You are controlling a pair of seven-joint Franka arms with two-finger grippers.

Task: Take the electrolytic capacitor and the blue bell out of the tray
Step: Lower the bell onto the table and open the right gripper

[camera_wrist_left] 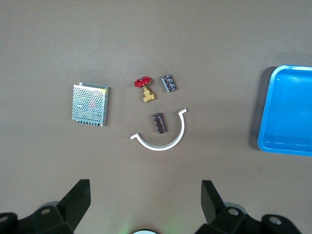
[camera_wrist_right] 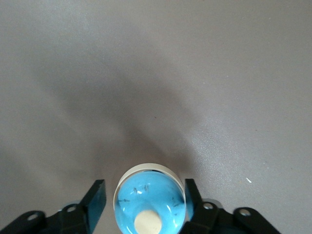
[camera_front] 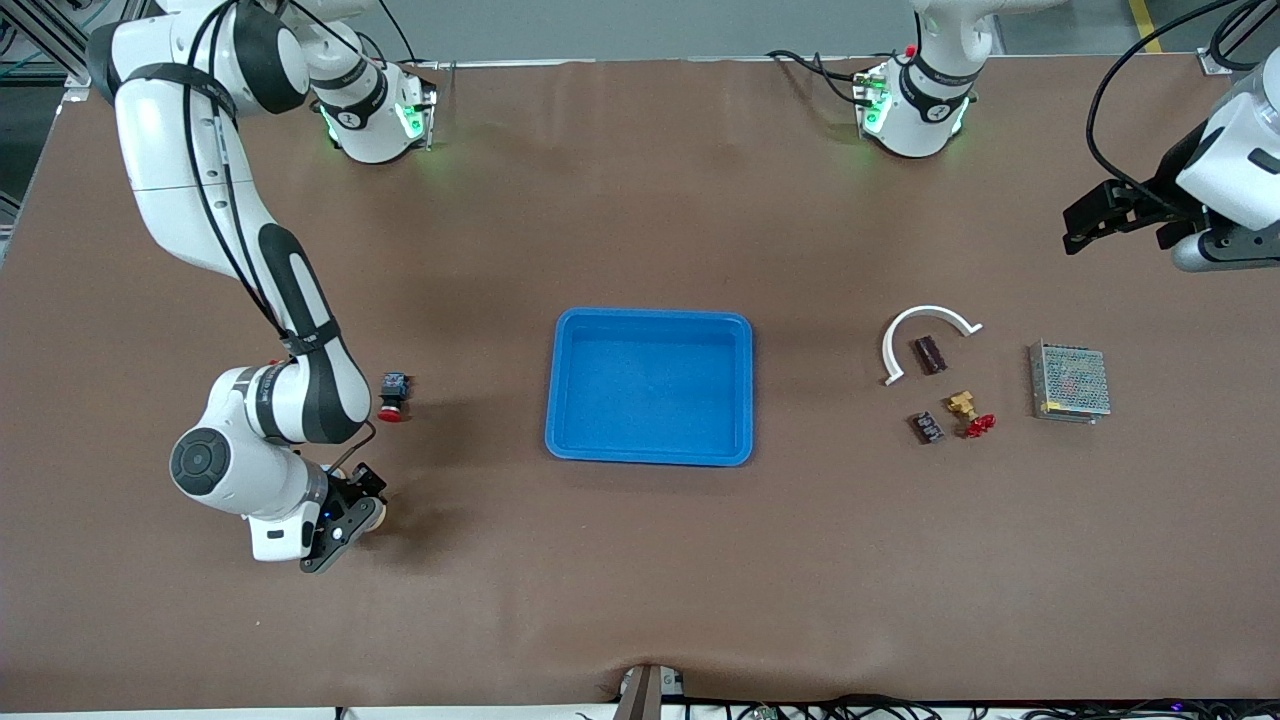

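The bell (camera_wrist_right: 150,200), a blue dome with a white button and white rim, sits between the fingers of my right gripper (camera_wrist_right: 144,202), low at the table near the right arm's end. The jaws stand open, with a gap showing beside one finger. From the front only the bell's pale edge (camera_front: 378,514) shows past that gripper (camera_front: 350,522). The capacitor (camera_front: 930,354), a small dark brown piece, lies inside a white curved strip (camera_front: 925,318) near the left arm's end; it also shows as the capacitor (camera_wrist_left: 159,123) below my left gripper (camera_wrist_left: 146,187), which hangs open and empty, high over that end of the table (camera_front: 1078,228).
A blue tray (camera_front: 650,452) sits mid-table. Near the capacitor lie a grey dotted block (camera_front: 927,428), a brass valve with a red handle (camera_front: 968,410) and a metal mesh box (camera_front: 1069,381). A red and black button (camera_front: 394,396) lies beside the right arm.
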